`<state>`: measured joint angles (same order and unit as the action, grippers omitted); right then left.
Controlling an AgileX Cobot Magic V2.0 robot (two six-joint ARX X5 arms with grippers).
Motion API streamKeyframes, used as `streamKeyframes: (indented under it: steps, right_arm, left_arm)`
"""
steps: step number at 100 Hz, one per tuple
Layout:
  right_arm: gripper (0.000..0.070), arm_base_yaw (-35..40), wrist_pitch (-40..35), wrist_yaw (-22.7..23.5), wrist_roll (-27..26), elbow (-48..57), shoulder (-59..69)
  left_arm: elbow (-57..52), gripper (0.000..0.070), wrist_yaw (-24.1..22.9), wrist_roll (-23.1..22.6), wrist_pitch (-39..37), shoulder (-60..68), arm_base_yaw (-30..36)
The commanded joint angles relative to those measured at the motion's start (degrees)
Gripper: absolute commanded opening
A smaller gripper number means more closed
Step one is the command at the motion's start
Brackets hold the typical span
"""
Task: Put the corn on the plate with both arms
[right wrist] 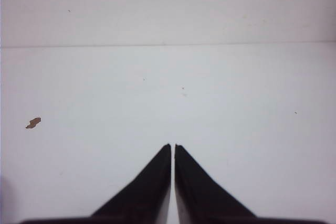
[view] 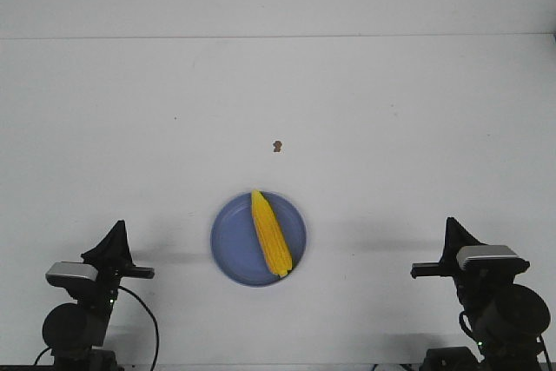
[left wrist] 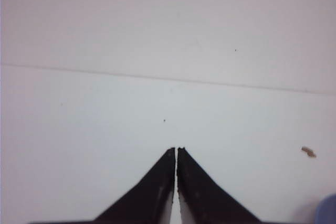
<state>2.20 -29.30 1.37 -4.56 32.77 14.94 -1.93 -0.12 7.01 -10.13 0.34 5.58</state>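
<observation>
The yellow corn (view: 271, 234) lies on the periwinkle-blue plate (view: 229, 254) near the table's front middle, its tip pointing away from me. My left gripper (view: 117, 234) sits at the front left, well clear of the plate, shut and empty; the left wrist view shows its tips (left wrist: 176, 149) together over bare table, with a sliver of the plate (left wrist: 328, 209) at the edge. My right gripper (view: 453, 228) rests at the front right, also shut with nothing in it (right wrist: 172, 146).
A small brown speck (view: 276, 146) lies on the white table beyond the plate; it also shows as the speck (left wrist: 308, 152) in the left wrist view and the speck (right wrist: 33, 123) in the right. A seam (view: 278, 36) crosses the far table.
</observation>
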Motion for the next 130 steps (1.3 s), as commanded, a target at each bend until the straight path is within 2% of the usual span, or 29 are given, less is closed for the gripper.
streamKeyframes:
  steps: [1, 130]
  right_arm:
    - [0.0016, 0.04, 0.57, -0.09, -0.11, 0.59, 0.11]
    - [0.0016, 0.00, 0.55, -0.11, 0.81, 0.57, -0.79]
  left_arm:
    - [1.16, 0.0006, -0.20, 0.17, -1.40, -0.15, -0.07]
    - [1.14, 0.0006, -0.09, 0.13, -1.92, -0.15, -0.11]
